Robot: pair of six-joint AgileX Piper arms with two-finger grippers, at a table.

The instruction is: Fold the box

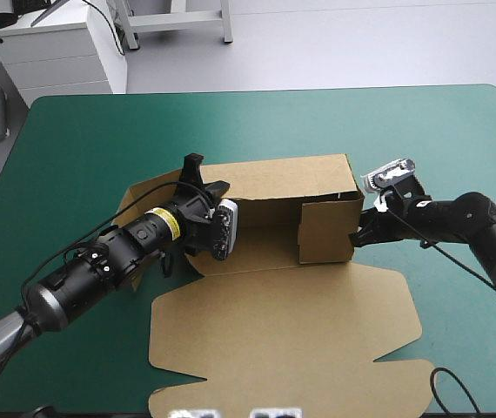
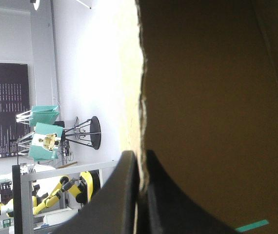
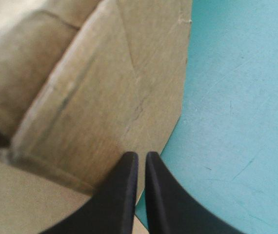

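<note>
The brown box [image 1: 284, 180] lies mid-table with its back wall and right side wall [image 1: 326, 228] raised, and its wide lid [image 1: 291, 335] flat toward the near edge. My left gripper [image 1: 199, 177] is at the box's left end. In the left wrist view it [image 2: 142, 154] is all but shut, with a board edge [image 2: 212, 107] standing between the fingers. My right gripper [image 1: 358, 236] is partway up the right wall. In the right wrist view it [image 3: 141, 155] is all but shut at the rim of a board flap [image 3: 114, 92].
Bare teal-green cover [image 1: 405, 122] runs beyond the box to the far edge and also to the right of it [image 3: 236, 122]. The flat lid reaches almost to the near table edge. The left arm's body lies across the box's left flap.
</note>
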